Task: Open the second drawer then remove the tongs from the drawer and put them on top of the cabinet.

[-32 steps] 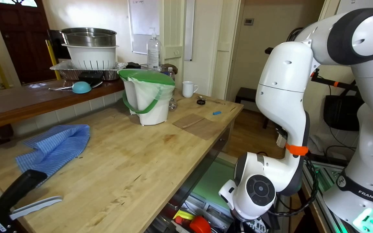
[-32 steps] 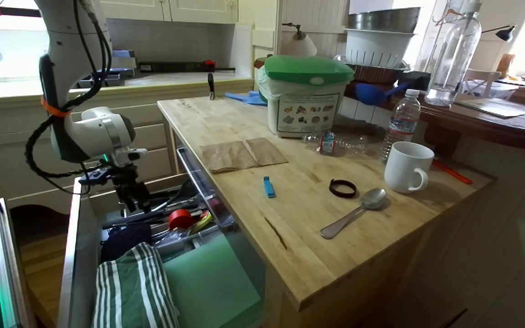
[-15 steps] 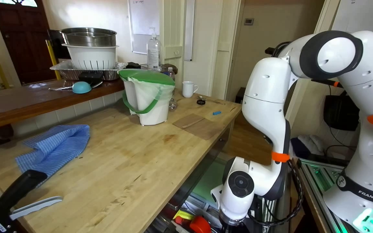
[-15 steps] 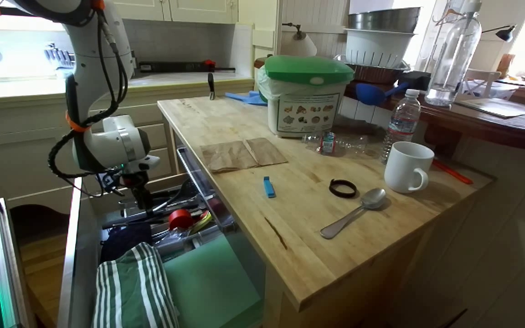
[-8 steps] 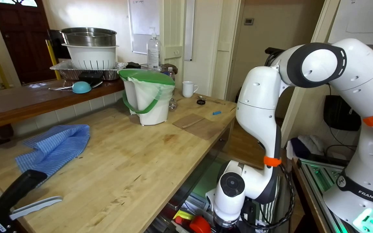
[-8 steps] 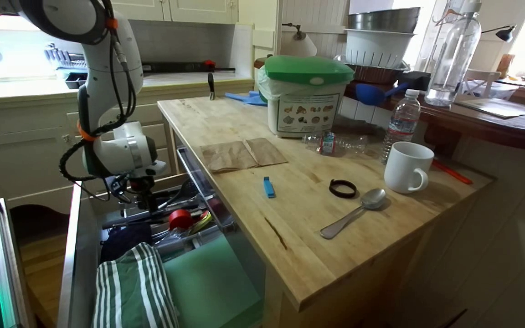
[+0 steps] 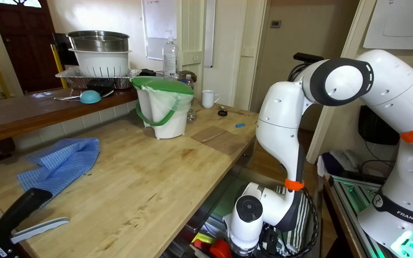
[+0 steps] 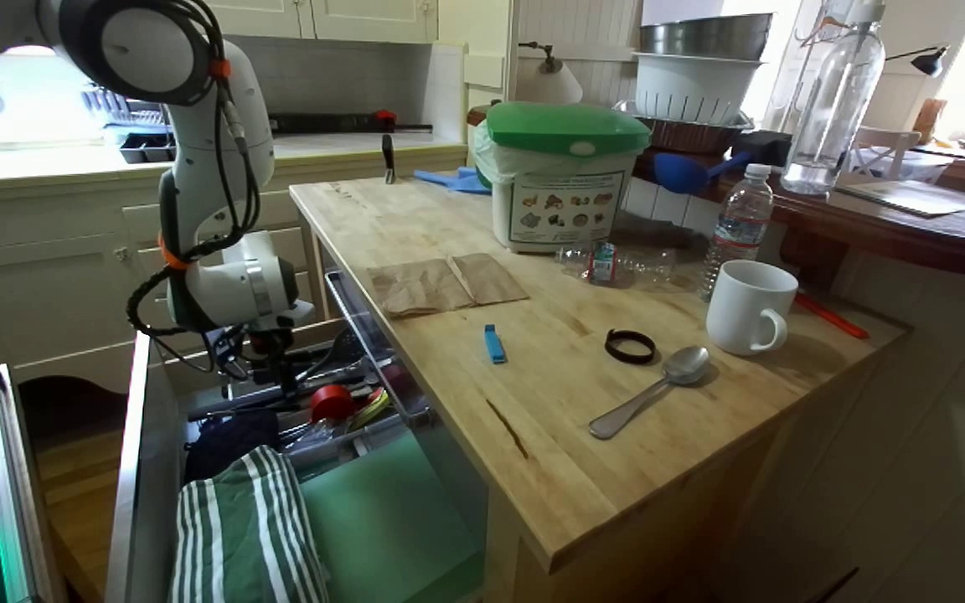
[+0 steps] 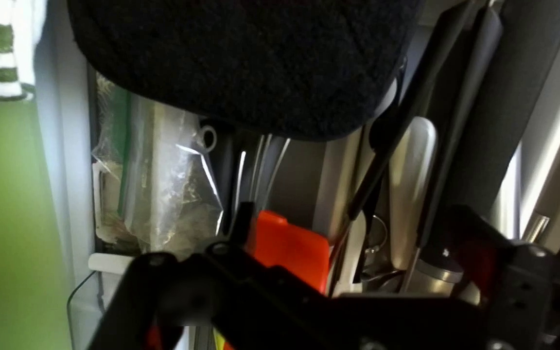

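Note:
The second drawer [image 8: 132,435] stands pulled out and full of utensils, beside the cabinet [image 8: 549,394] with its light wooden top, also in an exterior view [image 7: 138,179]. In the wrist view the tongs [image 9: 399,133] seem to be the slim dark pair of arms forming a narrow V, joined at the upper right, lying among other tools. My gripper [image 9: 358,223] is open over them, with the lower part of the V between its fingers. In an exterior view the gripper [image 8: 286,377] points down into the drawer; I cannot pick out the tongs there.
A dark cloth-like object [image 9: 241,63], a red item [image 9: 289,248] and a plastic bag [image 9: 173,194] lie near my fingers. The drawer also holds a striped towel [image 8: 248,528] and a green sheet [image 8: 399,519]. Brown paper [image 8: 449,285] and a bucket [image 8: 566,201] are on the top.
The arm has swung forward and my gripper has lowered into the drawer, moving slightly closer to the cabinet. The drawer and the things on top have not moved.

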Tool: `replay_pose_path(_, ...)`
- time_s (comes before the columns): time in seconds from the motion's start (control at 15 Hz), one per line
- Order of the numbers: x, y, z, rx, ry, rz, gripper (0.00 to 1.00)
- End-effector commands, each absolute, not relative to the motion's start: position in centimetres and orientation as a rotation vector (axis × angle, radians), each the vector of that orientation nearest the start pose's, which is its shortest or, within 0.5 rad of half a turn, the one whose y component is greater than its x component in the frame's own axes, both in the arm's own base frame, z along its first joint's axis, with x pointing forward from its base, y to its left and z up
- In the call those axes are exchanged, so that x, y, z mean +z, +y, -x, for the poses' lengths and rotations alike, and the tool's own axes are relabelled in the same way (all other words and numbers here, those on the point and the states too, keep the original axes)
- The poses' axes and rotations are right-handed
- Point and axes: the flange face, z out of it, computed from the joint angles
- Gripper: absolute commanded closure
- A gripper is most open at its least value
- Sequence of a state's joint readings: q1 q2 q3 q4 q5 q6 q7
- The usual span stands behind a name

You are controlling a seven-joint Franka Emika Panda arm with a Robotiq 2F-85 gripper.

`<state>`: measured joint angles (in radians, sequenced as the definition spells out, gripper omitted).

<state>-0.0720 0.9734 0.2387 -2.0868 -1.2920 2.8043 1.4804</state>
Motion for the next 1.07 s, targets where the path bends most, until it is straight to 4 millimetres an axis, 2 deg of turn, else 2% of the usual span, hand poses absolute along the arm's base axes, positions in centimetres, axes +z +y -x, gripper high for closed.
replay_pose_path(0.0,-6.5,16.1,-44.5,0.018,0.289,3.222,0.00)
replay_pose_path(0.2,-7.8,16.7,-44.7,0.019,0.292,3.209,0.00)
replay_pose_path(0.33,-8.5,16.7,-44.9,0.026,0.306,3.202,0.10)
replay_pose_path(0.4,-8.9,16.7,-44.9,0.031,0.311,3.198,0.20)
replay_pose_path(0.47,-9.1,16.8,-44.9,0.033,0.313,3.197,0.20)
replay_pose_path(0.53,-9.3,16.8,-45.0,0.037,0.319,3.194,0.38)
replay_pose_path(0.67,-9.7,16.8,-45.1,0.042,0.326,3.193,0.50)
replay_pose_path(0.73,-9.8,16.9,-45.2,0.043,0.331,3.190,0.62)
replay_pose_path(0.87,-10.1,16.9,-45.3,0.048,0.346,3.189,0.76)
replay_pose_path(1.0,-10.1,16.7,-45.4,0.051,0.362,3.187,0.78)
